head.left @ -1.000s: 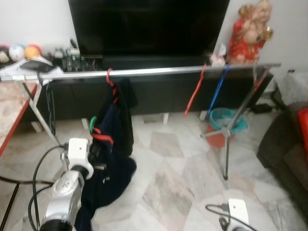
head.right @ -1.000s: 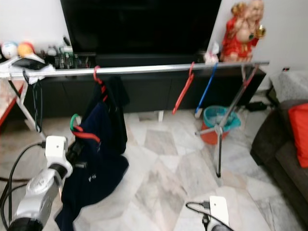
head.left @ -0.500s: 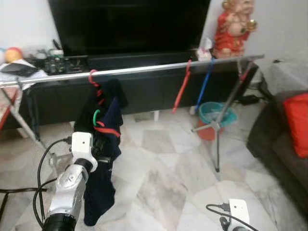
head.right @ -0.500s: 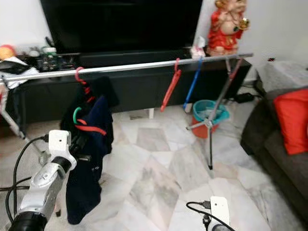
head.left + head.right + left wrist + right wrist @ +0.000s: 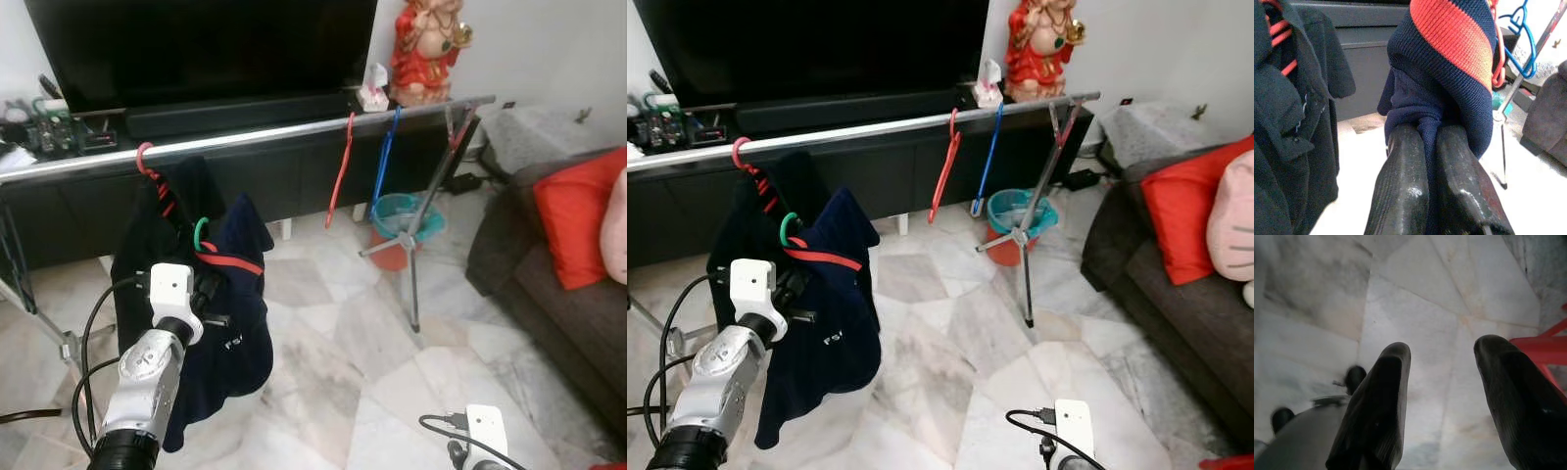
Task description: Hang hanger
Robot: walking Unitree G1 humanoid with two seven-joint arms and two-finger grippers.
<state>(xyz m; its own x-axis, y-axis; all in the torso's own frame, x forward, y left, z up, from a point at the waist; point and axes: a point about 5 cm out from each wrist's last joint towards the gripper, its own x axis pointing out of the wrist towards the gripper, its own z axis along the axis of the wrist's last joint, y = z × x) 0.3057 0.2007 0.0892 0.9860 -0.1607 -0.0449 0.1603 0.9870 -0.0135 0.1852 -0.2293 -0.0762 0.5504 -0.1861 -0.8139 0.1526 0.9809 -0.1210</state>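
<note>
Two empty hangers, red (image 5: 340,162) and blue (image 5: 385,152), hang further along the rail (image 5: 294,130). A black shirt (image 5: 147,245) hangs right behind the navy garment (image 5: 1449,88), pinched in the left pincer (image 5: 1432,142). Right pincer (image 5: 1442,382) gapes wide over the floor (image 5: 1415,298)

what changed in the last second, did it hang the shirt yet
Not yet. The left gripper has moved the navy shirt on its green-hooked hanger, but the garment still hangs toward the floor, and the hook is still below the rail. The camera has swung right, revealing the sofa. The grip stays clamped, the black shirt still hangs, and the right gripper stays open.
</note>
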